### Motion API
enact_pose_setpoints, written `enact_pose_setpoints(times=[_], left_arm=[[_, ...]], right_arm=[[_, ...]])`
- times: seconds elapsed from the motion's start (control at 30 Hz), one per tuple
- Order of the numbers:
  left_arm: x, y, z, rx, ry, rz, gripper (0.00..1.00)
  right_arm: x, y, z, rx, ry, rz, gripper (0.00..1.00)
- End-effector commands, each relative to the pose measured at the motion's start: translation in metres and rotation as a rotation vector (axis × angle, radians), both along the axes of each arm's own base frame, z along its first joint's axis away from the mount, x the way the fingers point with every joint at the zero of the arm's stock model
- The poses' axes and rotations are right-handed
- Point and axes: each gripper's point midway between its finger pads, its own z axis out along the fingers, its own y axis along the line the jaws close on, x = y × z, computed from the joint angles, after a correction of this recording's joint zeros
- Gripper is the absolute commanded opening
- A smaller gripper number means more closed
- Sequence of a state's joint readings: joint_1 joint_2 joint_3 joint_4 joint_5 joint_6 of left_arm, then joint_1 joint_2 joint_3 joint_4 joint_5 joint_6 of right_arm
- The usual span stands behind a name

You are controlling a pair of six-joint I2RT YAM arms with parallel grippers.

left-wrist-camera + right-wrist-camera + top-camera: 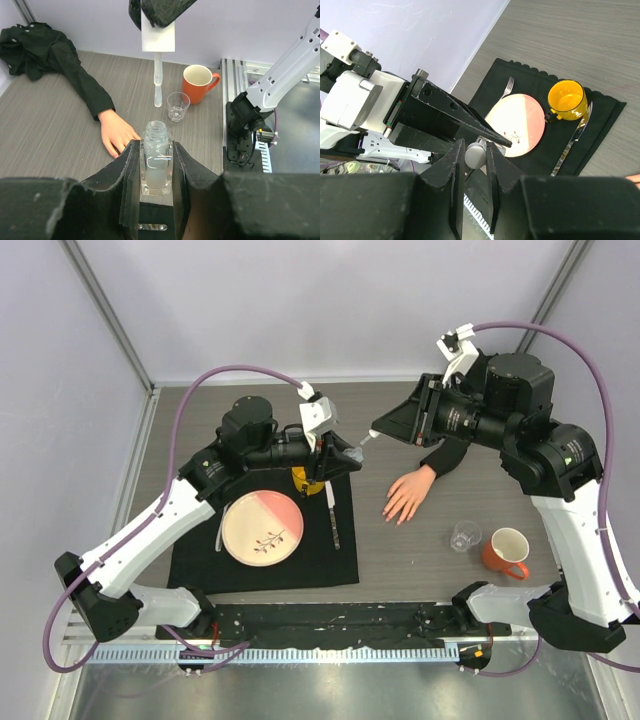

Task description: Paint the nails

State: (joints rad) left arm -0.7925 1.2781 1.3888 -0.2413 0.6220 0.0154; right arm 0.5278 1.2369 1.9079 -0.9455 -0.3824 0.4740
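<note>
Left gripper (pixel 156 152) clamped on clear bottle (pixel 156 162). Right gripper (pixel 475 150) pinching brush cap (pixel 475 156) (brush (pixel 158 87) hangs above the bottle mouth, not touching). Nails (pixel 395 512) on mannequin hand (pixel 410 490), 3 o'clock of plate (pixel 262 527), fingertips toward 7 o'clock.

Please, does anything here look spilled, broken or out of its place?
Nothing is spilled or broken. Only the mannequin hand seems odd: it lies near a dinner plate, and its black sleeve is crumpled at the far end.

No text, label, brand or number legible in any view, bottle (pixel 156 162) glass blank, plate (pixel 250 520) bears only a twig drawing
</note>
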Motion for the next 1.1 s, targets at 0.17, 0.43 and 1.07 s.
enact_pose_setpoints(times=[0.17, 0.43, 1.07], left_arm=[[-0.008, 0.005, 0.031, -0.053, -0.083, -0.019, 0.0], [-0.007, 0.005, 0.031, -0.054, -0.081, -0.015, 0.0], [0.0, -0.001, 0.028, -0.042, -0.074, -0.008, 0.0]], right_arm=[[-0.002, 0.002, -0.003, 0.012, 0.008, 0.012, 0.01], [0.002, 0.004, -0.009, 0.006, 0.013, 0.009, 0.01], [0.004, 0.012, -0.016, -0.005, 0.029, 0.051, 0.01]])
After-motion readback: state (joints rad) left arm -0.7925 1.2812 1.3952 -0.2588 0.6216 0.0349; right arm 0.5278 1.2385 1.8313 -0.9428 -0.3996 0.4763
